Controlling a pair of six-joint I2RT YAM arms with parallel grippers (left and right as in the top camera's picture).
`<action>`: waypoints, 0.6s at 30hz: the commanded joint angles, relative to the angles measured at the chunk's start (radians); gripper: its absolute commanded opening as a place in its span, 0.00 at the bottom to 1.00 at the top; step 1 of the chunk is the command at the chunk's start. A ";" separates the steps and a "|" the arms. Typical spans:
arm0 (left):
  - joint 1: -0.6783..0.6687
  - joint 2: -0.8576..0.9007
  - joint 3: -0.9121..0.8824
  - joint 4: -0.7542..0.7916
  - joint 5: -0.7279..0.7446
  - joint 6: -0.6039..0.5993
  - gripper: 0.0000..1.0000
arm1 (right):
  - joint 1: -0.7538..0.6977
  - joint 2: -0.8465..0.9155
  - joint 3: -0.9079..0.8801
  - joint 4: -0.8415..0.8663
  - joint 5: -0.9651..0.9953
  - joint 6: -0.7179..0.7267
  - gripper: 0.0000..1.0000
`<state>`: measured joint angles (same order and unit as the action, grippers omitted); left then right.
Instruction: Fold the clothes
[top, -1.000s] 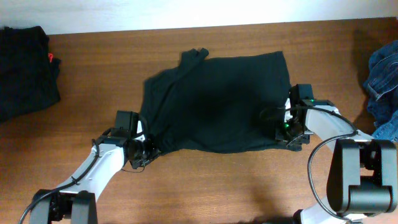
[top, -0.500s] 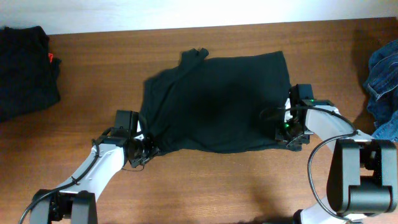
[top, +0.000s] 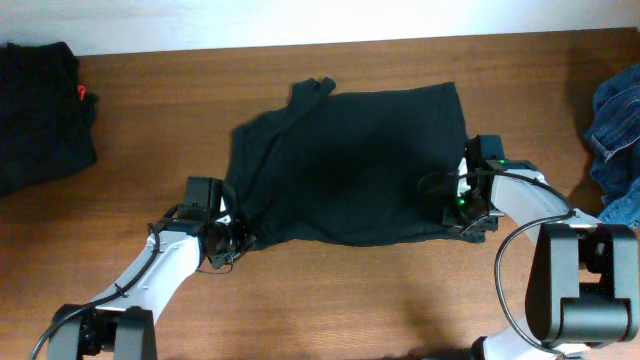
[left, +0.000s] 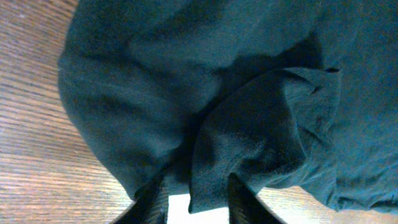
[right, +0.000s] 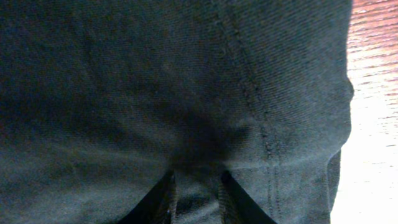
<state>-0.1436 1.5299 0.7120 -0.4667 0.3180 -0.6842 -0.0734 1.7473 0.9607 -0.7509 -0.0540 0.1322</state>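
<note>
A black T-shirt (top: 350, 165) is seen spread across the middle of the counter (top: 330, 300), lying mostly flat. A diagonal fold runs down its left part, and a small bunched piece of cloth (top: 312, 90) sticks out at its far left corner.

The left hand (top: 232, 240) is placed at the near left corner of the T-shirt. In the left wrist view a gathered flap of the dark cloth lies between the two parted fingers (left: 152, 202). The jaws are part open around it, and the rest of the corner is rumpled just beyond them. Bare wood is shown to the left of the cloth.

The right hand (top: 465, 215) is placed at the near right corner of the T-shirt, on its right edge. In the right wrist view its fingers (right: 165, 199) are part open over the same cloth. A stitched seam (right: 255, 106) runs past just to the right of the fingers, and the edge of the cloth falls to the counter beyond it.

Well apart from the T-shirt, to its far left, a heap of dark garments (top: 40, 110) with a small red mark (top: 83, 95) is seen. Well to the T-shirt's right, at the counter's edge, a blue denim garment (top: 615, 130) is heaped.
</note>
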 joint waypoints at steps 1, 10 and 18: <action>-0.005 0.009 -0.008 0.003 0.008 -0.009 0.22 | 0.001 0.013 -0.025 0.006 -0.041 0.007 0.28; -0.005 0.009 -0.008 0.003 0.019 -0.012 0.28 | 0.001 0.013 -0.025 0.006 -0.041 0.007 0.28; -0.022 0.009 -0.008 0.010 0.018 -0.012 0.24 | 0.001 0.013 -0.025 0.006 -0.041 0.007 0.27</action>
<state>-0.1551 1.5299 0.7120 -0.4656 0.3260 -0.6930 -0.0734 1.7473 0.9607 -0.7509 -0.0544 0.1326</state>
